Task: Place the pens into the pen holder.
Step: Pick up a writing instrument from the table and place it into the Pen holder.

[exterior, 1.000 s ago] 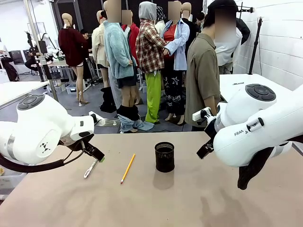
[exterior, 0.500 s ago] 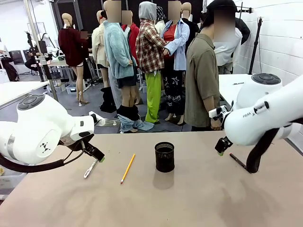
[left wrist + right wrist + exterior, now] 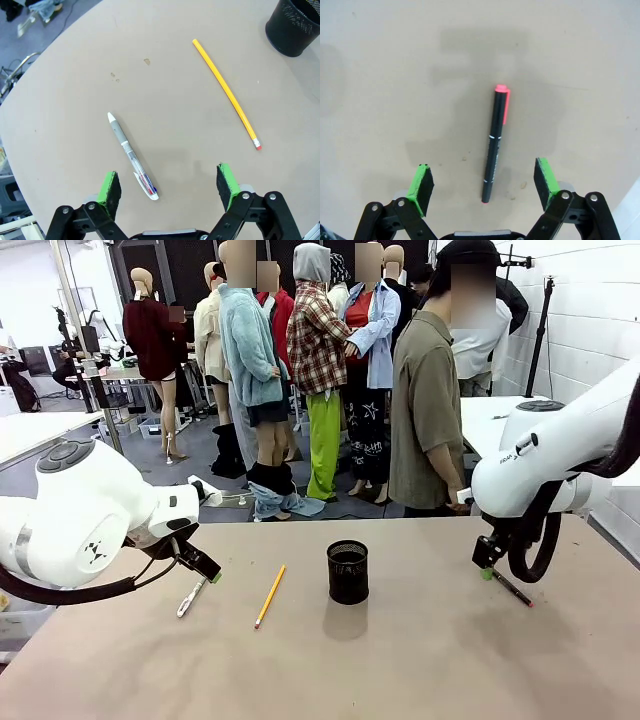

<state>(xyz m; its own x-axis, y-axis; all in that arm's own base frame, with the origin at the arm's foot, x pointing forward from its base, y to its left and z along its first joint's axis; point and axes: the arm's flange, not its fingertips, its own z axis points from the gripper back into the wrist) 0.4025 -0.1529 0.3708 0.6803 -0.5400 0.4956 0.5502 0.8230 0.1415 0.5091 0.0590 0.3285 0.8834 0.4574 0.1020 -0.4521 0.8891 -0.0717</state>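
**Front view**
- Bench [image 3: 400, 670], flat tan top: one.
- Black wire-mesh cylindrical pen holder [image 3: 347, 572]: one, upright at mid-bench, no pen seen standing in it.
- Yellow-orange wooden pencil [image 3: 270, 596]: one, lying flat left of the pen holder, near but apart.
- Silver-white plastic pen [image 3: 191, 597]: one, flat, farther left, just below the left claw [image 3: 205, 571].
- Dark pen with a red-pink cap [image 3: 511, 587]: one, flat, well right of the pen holder, beneath the right claw [image 3: 487, 566].
- Writing items: three, all loose; judged none stowed yet.

**Left wrist view**
- Left claw [image 3: 170, 182]: fingers wide apart, empty.
- The silver-white pen [image 3: 131, 155] lies close to one green pad, off-centre, but the claw is holding still, not lining up for a pick.

**Right wrist view**
- Right claw [image 3: 485, 182]: fingers wide apart, empty.
- The dark pen [image 3: 495, 145] lies centred between the pads, apparently placed for closing across its barrel
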